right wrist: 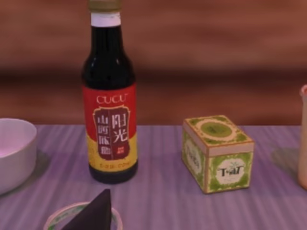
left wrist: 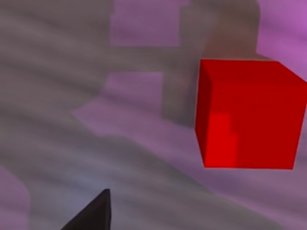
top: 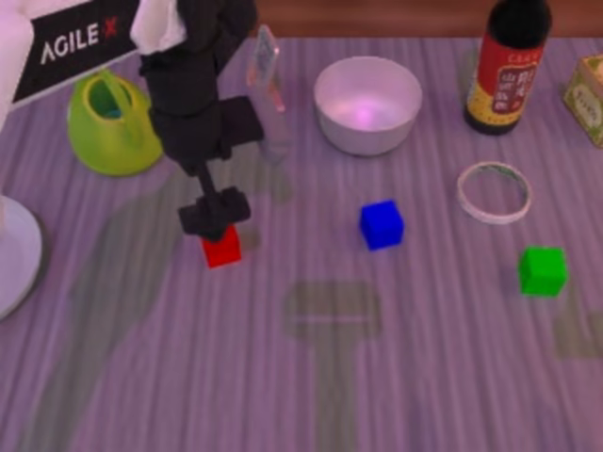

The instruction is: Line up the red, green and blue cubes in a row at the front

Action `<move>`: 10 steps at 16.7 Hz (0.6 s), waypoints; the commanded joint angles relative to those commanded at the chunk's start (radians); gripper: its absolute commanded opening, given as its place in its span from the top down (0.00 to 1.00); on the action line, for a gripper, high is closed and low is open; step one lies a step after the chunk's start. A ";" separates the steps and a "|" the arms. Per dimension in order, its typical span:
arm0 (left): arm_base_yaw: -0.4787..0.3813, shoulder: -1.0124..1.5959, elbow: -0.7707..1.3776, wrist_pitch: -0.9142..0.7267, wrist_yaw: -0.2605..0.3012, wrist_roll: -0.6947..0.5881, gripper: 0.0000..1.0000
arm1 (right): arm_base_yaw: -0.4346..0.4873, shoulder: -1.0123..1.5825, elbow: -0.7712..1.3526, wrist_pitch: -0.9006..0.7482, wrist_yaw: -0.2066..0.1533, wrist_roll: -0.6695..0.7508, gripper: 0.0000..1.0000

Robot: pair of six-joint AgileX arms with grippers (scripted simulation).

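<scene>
At the far left of the table [top: 141,377] the lime-green watering can [top: 111,122] stands toward the back, out of the way of the work. Just to its right my left arm reaches down from the back, and the left gripper [top: 218,215] hangs directly over the red cube [top: 222,249], covering the cube's back edge from above. In the left wrist view the red cube [left wrist: 247,115] sits flat on the cloth with one dark fingertip [left wrist: 93,213] well to the side of it, so I judge the fingers are spread and nothing is clamped, a stance that suits lining up for a grasp. A slim pink-and-white thing stands behind. Toward the middle, the white bowl [top: 367,104] stands at the back and the blue cube [top: 382,224] lies in front of it, apart from the red one and untouched. Further right lie the tape ring [top: 495,191], the sauce bottle [top: 507,61] and, nearer the front, the green cube [top: 543,270], with the tea box [top: 589,94] at the edge. The three cubes lie scattered at different depths, so the row is not yet made. My right arm is out of the top view; its camera faces the bottle [right wrist: 109,100] and the box [right wrist: 218,153], and whether the right gripper is spread or closed I cannot tell.
</scene>
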 joint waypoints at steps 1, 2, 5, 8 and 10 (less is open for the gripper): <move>-0.001 0.004 -0.011 0.013 0.000 0.001 0.00 | 0.000 0.000 0.000 0.000 0.000 0.000 0.00; -0.002 0.012 -0.029 0.037 0.000 0.002 0.00 | 0.000 0.000 0.000 0.000 0.000 0.000 0.00; -0.003 0.053 -0.104 0.162 0.001 0.002 0.00 | 0.000 0.000 0.000 0.000 0.000 0.000 0.00; -0.003 0.093 -0.175 0.273 0.001 0.003 0.00 | 0.000 0.000 0.000 0.000 0.000 0.000 0.00; -0.003 0.104 -0.191 0.294 0.001 0.003 0.00 | 0.000 0.000 0.000 0.000 0.000 0.000 0.00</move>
